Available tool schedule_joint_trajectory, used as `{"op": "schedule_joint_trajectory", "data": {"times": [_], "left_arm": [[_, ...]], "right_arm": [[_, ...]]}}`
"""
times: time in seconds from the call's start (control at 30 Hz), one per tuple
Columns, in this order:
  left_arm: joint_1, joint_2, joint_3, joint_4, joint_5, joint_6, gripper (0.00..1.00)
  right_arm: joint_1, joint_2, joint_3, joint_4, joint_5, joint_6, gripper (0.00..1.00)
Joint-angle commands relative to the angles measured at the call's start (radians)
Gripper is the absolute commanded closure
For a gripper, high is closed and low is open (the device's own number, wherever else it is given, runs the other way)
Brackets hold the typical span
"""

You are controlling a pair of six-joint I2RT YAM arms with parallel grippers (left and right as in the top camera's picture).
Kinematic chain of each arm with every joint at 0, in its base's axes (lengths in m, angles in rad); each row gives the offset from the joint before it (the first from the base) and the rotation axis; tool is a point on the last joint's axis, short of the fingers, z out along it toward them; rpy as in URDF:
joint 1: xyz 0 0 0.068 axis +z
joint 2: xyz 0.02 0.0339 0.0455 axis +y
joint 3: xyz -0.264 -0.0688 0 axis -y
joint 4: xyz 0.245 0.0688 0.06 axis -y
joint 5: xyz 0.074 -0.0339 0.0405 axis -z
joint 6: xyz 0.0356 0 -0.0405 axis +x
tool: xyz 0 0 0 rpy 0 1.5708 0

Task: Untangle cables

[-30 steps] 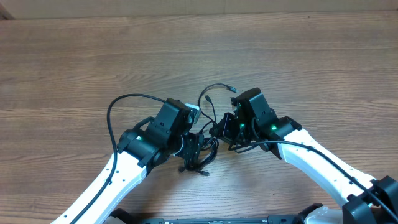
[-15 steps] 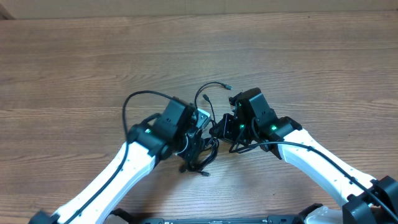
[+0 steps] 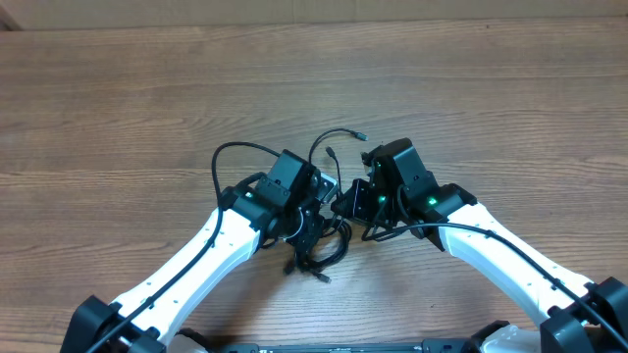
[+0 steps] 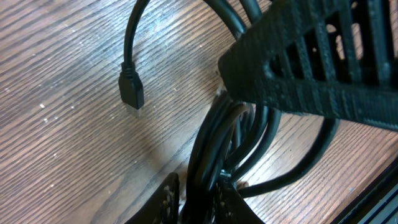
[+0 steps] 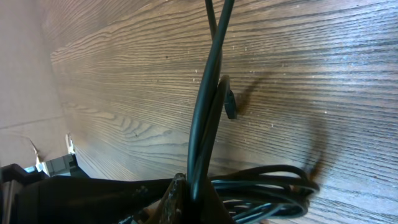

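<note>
The cables (image 3: 320, 245) lie as a black tangle on the wood between the two arms, with two loose ends curling up toward the far side, one plug tip (image 3: 332, 153) near the left arm. In the left wrist view my left gripper (image 4: 200, 198) is closing on a thick bundle of cable strands (image 4: 214, 137), with a finger (image 4: 168, 198) on each side; a plug tip (image 4: 132, 91) lies to the left. My right gripper (image 5: 194, 200) is shut on two strands (image 5: 208, 106) that run straight up from its jaws, with coiled loops (image 5: 273, 186) beside it.
The right gripper's black ribbed body (image 4: 311, 68) hangs close above the bundle in the left wrist view. The left arm's thicker black cord (image 3: 240, 152) arcs over its wrist. Bare wooden tabletop (image 3: 147, 88) surrounds the tangle.
The left arm has swung right into the tangle and its jaws are closing on the bundle. The right arm has stayed where it was, still gripping.
</note>
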Motion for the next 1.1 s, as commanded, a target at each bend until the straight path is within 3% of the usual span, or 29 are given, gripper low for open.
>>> {"op": "schedule_joint_trajectory", "data": {"times": [0.0, 0.17, 0.23, 0.4, 0.63, 0.8, 1.07], "left_arm": [[0.003, 0.039, -0.005, 0.007, 0.032, 0.018, 0.80], [0.004, 0.092, -0.005, 0.014, 0.055, 0.019, 0.80], [0.004, 0.103, -0.005, 0.017, 0.056, 0.019, 0.95], [0.035, 0.097, 0.012, 0.014, 0.034, 0.010, 0.96], [0.223, 0.027, 0.093, -0.010, -0.003, -0.196, 0.96], [0.289, -0.019, 0.100, 0.012, 0.127, -0.225, 0.96], [0.279, -0.022, 0.100, 0.022, 0.329, -0.211, 0.96]], "right_arm": [[-0.004, 0.004, 0.020, 0.003, -0.005, -0.008, 0.96], [-0.004, 0.004, 0.020, 0.003, -0.005, -0.008, 0.96], [-0.004, 0.004, 0.020, 0.002, -0.005, -0.008, 0.96], [-0.004, 0.004, 0.020, -0.014, -0.004, -0.012, 0.96], [-0.004, 0.004, 0.020, -0.139, 0.060, -0.010, 0.96], [-0.003, 0.004, 0.019, -0.211, 0.153, -0.007, 0.96], [0.023, 0.004, 0.019, -0.036, 0.068, 0.007, 0.96]]}}
